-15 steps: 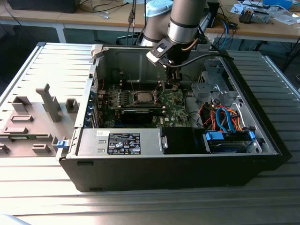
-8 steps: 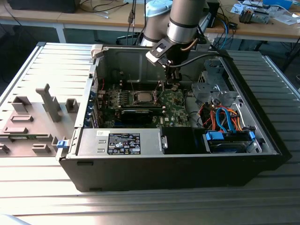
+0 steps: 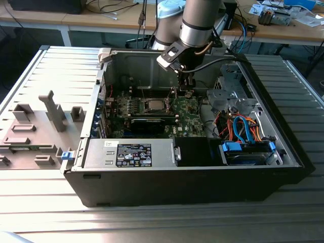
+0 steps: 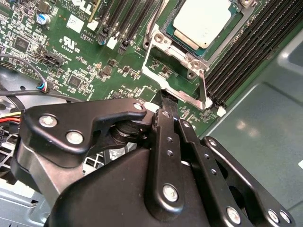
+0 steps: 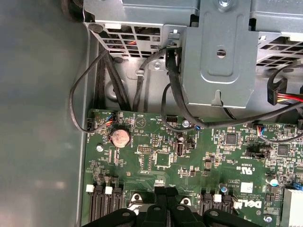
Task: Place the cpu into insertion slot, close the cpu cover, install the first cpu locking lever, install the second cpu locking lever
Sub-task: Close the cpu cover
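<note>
In the exterior view the end effector (image 3: 186, 92), jaws together, hangs at two o'clock of the cpu (image 3: 154, 105) seated in the insertion slot (image 4: 165, 43).

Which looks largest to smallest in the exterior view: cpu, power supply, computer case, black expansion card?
1. computer case
2. power supply
3. black expansion card
4. cpu
The power supply lies nearer the camera, which inflates its lead over the card.
</note>
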`<state>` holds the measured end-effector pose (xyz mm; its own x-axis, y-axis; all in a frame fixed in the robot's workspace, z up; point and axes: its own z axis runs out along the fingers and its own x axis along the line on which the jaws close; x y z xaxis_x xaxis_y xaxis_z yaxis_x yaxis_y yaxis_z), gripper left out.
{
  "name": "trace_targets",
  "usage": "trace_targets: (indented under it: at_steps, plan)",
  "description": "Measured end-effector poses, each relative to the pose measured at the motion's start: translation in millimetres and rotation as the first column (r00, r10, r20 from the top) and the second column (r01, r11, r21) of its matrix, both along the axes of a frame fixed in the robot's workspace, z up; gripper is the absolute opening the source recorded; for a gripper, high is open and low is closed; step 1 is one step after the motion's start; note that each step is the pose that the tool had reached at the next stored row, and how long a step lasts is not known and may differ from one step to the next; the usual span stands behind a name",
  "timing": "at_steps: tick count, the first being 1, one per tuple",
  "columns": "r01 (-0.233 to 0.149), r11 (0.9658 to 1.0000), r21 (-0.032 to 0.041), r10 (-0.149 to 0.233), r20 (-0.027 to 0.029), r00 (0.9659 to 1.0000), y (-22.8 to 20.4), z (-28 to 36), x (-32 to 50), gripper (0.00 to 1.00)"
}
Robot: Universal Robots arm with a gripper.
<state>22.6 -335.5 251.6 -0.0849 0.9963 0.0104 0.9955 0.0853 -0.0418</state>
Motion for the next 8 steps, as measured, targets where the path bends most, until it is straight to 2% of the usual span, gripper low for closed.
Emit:
trace_targets:
  at_steps: [8]
  plan:
    - [0.000, 1.0000, 0.0001, 0.000, 0.0000, 1.0000, 0.0, 0.0, -1.2, 0.11]
